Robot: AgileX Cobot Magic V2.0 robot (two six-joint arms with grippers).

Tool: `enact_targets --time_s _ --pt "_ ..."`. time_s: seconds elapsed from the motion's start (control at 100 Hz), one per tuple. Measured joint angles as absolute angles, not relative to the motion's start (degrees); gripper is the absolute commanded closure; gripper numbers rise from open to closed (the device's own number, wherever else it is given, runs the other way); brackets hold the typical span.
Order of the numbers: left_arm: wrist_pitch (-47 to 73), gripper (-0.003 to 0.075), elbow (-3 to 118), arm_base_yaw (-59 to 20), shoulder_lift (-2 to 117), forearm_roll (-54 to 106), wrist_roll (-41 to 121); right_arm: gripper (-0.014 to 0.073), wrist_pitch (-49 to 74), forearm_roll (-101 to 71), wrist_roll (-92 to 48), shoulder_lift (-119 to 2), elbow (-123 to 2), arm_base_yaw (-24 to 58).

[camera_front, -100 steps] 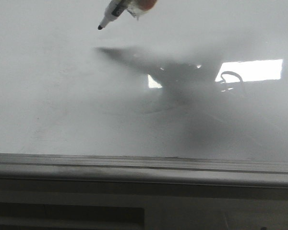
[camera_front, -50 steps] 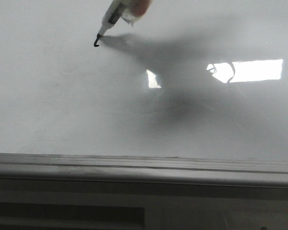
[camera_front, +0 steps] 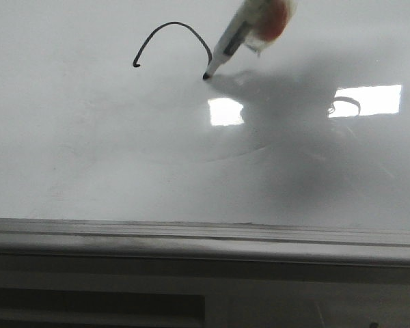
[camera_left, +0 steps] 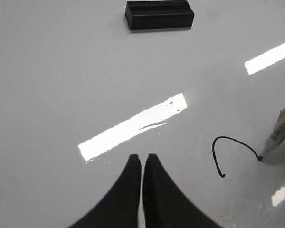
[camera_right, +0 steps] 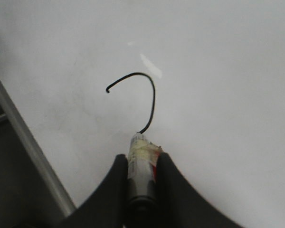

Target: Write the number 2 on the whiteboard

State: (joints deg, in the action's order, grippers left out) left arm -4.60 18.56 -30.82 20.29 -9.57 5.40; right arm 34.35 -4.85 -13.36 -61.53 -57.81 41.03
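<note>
The whiteboard (camera_front: 89,150) is a glossy white-grey panel that fills most of each view. A thin black arc (camera_front: 174,34), the top curve of the number 2, is drawn on it; it also shows in the left wrist view (camera_left: 230,147) and the right wrist view (camera_right: 142,90). My right gripper (camera_right: 142,161) is shut on a white marker (camera_right: 141,164), whose tip touches the board at the arc's end (camera_front: 206,76). The marker (camera_front: 242,37) comes in from the top of the front view. My left gripper (camera_left: 142,159) is shut and empty, hovering over bare board, apart from the arc.
A grey metal rail (camera_front: 205,239) runs along the board's near edge and shows in the right wrist view (camera_right: 33,152). A black rectangular eraser (camera_left: 159,14) lies on the board far from the left gripper. Bright light glare patches (camera_front: 225,111) sit below the arc.
The marker came down onto the board at the left, then moved up and right, drawing the arched top stroke. Its tip now stands at the stroke's right lower end.
</note>
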Motion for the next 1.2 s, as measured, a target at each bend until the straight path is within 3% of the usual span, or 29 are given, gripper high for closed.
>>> enact_targets --time_s 0.43,0.73,1.11,1.2 --pt "-4.5 0.0739 18.6 -30.8 20.3 -9.5 5.4 0.0659 26.9 -7.5 -11.5 -69.0 -55.0 49.6" --pt "-4.4 0.0739 18.6 -30.8 20.3 -9.5 5.4 0.0659 34.9 6.2 3.9 -61.1 -51.7 50.1" --pt "-4.4 0.0738 18.6 -31.0 20.3 -10.7 5.4 0.0665 37.9 10.1 6.5 -53.8 -49.3 53.6" --pt "-4.4 0.0682 18.6 -32.8 20.4 -11.4 5.4 0.0665 36.1 10.1 6.5 -53.6 -49.7 57.4"
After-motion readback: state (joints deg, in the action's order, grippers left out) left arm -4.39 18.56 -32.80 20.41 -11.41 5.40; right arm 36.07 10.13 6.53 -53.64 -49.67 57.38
